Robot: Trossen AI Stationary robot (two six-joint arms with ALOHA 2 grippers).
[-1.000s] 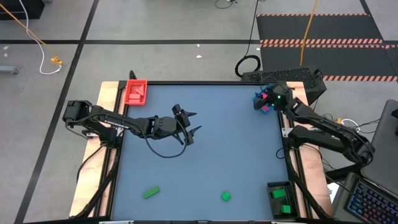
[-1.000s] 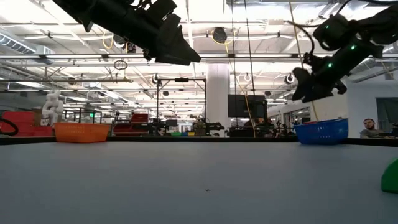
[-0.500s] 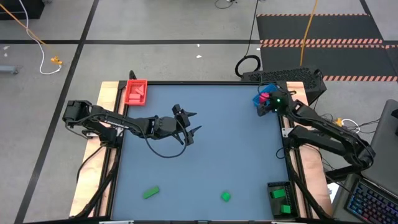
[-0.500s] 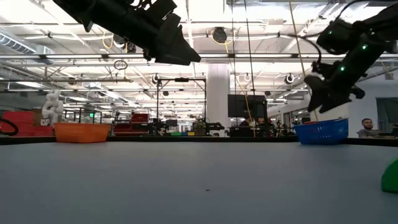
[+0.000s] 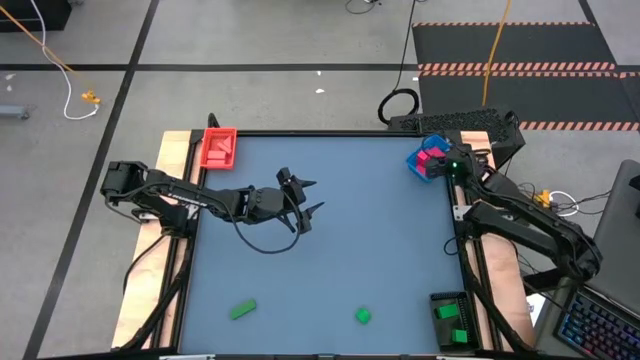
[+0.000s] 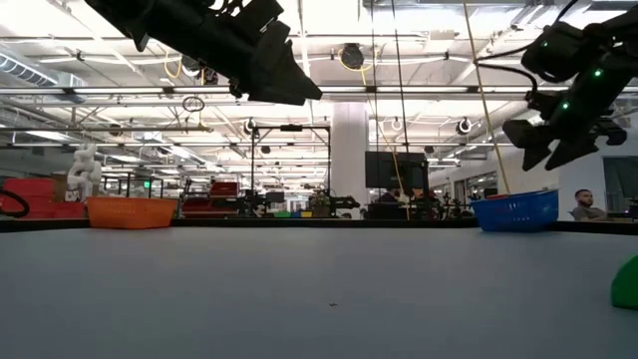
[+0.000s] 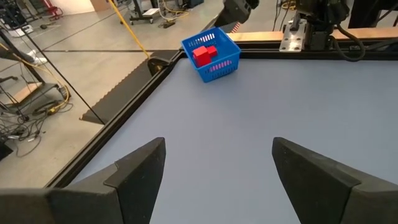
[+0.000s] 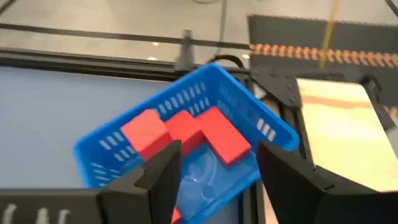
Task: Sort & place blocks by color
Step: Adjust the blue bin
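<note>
A blue basket (image 5: pixel 422 158) at the table's far right corner holds several pink-red blocks (image 8: pixel 186 130). My right gripper (image 5: pixel 447 168) hovers open just to the basket's right, and its fingers (image 8: pixel 163 168) frame the basket from above without touching it. My left gripper (image 5: pixel 313 196) hangs open above the table's middle and points toward the basket (image 7: pixel 211 53). Two green blocks (image 5: pixel 242 310) (image 5: pixel 363 316) lie flat near the front edge.
A red tray (image 5: pixel 218 147) sits at the far left corner. A dark tray (image 5: pixel 452 320) with green blocks sits at the near right corner. One green block (image 6: pixel 628 284) shows at the low view's right edge. Bare table surface lies between the arms.
My right gripper has drawn back from over the blue basket toward the table's right edge and has turned as it went. The basket and its pink-red blocks, which the gripper partly covered before, now show more clearly from above.
</note>
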